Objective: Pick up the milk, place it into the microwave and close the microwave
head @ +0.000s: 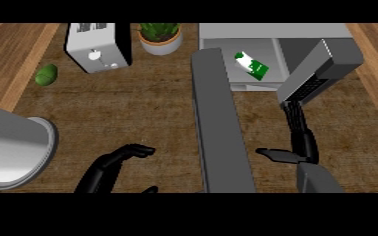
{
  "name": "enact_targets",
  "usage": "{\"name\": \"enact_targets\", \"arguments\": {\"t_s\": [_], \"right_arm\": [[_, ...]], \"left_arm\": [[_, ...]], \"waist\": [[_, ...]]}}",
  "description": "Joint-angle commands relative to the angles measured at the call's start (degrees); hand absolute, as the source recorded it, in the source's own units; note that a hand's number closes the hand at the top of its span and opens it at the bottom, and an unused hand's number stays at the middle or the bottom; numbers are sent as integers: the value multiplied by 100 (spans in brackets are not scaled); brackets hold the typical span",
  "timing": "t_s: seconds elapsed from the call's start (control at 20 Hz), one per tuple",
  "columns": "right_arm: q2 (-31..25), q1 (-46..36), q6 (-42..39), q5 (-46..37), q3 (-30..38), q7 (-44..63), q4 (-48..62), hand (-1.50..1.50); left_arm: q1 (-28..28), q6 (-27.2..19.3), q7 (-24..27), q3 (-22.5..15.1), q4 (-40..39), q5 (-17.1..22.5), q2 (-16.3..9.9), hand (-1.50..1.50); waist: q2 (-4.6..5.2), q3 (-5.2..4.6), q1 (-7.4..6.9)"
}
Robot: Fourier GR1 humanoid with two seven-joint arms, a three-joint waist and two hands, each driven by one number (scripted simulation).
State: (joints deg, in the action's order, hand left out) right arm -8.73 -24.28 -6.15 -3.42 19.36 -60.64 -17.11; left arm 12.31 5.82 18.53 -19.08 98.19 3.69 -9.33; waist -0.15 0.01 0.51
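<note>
The milk (251,66), a green and white carton, lies inside the open microwave (273,31) at the back right of the counter. The microwave's door (220,130) stands wide open, a long grey slab running from the oven toward the view's lower edge. My right hand (301,135) is right of the door, in front of the microwave. Its fingers (294,111) point straight at the oven's control panel (319,75) with the thumb out to the left, and it holds nothing. My left hand (118,164) rests low at the left, its fingers relaxed and bent, also holding nothing.
A silver toaster (96,50) and a potted plant (159,37) stand at the back left. A green fruit (46,75) lies near the left edge. A large grey round vessel (22,150) sits at the far left. Bare counter (140,105) lies left of the door.
</note>
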Motion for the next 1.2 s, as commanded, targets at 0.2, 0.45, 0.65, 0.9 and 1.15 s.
{"name": "enact_targets", "arguments": {"t_s": [0.2,0.45,0.65,0.9,1.15], "right_arm": [[70,843,-890,288,-239,-165,-1265,-150],[73,1544,-1057,367,-513,-100,-2101,-150],[-62,2308,-1274,662,-628,330,-3296,-150],[-314,3171,-1452,1246,-621,1348,-5096,-150],[-380,3845,-1793,1681,-707,1764,-6233,-150]], "left_arm": [[-377,-144,-157,-494,-619,-916,41,150],[-908,2,-179,-833,-1074,-1571,-88,150],[-1037,119,-504,-1285,-1380,-1707,286,150],[-1261,-43,19,-1527,-2217,-1987,772,150],[-2457,-659,-2,-1949,-3337,-1394,922,150]], "waist": [[-31,-13,98],[-19,-11,130],[-28,-15,175],[-11,-16,118],[18,-14,143]]}}
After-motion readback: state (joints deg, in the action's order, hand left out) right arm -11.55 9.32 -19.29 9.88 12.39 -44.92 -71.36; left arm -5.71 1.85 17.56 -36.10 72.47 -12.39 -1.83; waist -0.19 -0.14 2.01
